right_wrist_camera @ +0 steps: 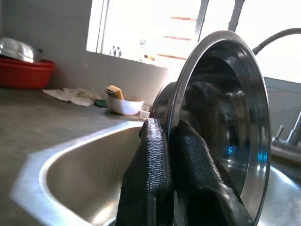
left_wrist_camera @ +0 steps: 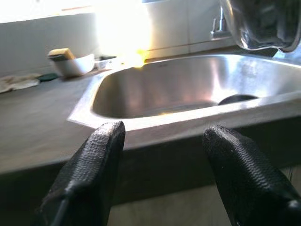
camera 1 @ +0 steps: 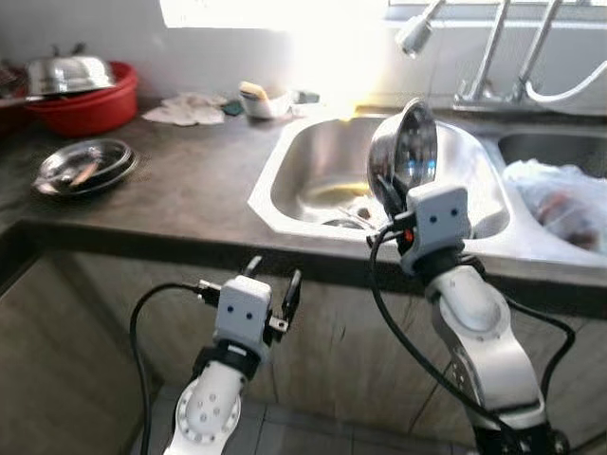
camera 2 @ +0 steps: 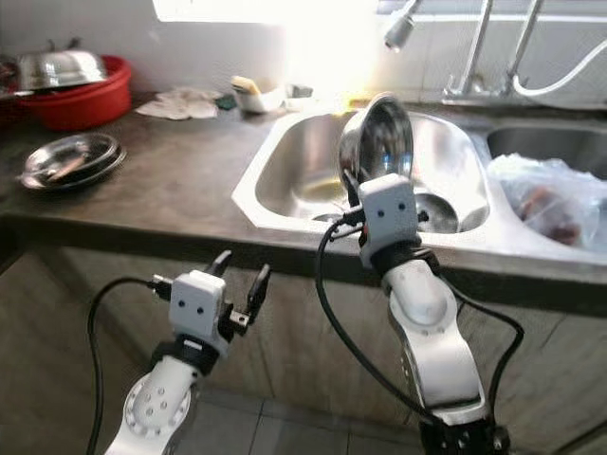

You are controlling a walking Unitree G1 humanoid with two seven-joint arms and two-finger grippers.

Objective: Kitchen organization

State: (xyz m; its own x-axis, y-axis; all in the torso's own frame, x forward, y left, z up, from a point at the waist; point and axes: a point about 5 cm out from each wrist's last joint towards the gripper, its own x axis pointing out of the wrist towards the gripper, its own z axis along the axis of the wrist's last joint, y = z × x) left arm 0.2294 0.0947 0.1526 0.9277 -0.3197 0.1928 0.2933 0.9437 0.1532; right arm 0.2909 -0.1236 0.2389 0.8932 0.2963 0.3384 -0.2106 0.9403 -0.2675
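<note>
The right gripper [camera 1: 391, 194] sits at centre right of the left eye view, its two black fingers [right_wrist_camera: 155, 174] pressed onto the rim of a steel bowl [camera 1: 406, 147], one finger on the outer face and one inside. The bowl stands on edge, its rim plane nearly upright and its hollow turned toward the right of the frame, held above the left basin of the steel sink [camera 1: 285, 180].

The stacked steel plates [camera 1: 85, 166] lie at middle left of the frame on the dark countertop [camera 1: 190, 180], well apart from the bowl, with the red basin [camera 1: 90, 104] and its steel lid [camera 1: 68, 74] in the upper left corner. Any set-down there would probably mean carrying the bowl leftward across the sink edge.

The left gripper [camera 1: 271, 282] hangs at lower centre, below the counter edge, fingers spread and holding nothing. It is the nearer arm to the plates. A plastic bag [camera 1: 560, 199] fills the right basin at the frame's right.
</note>
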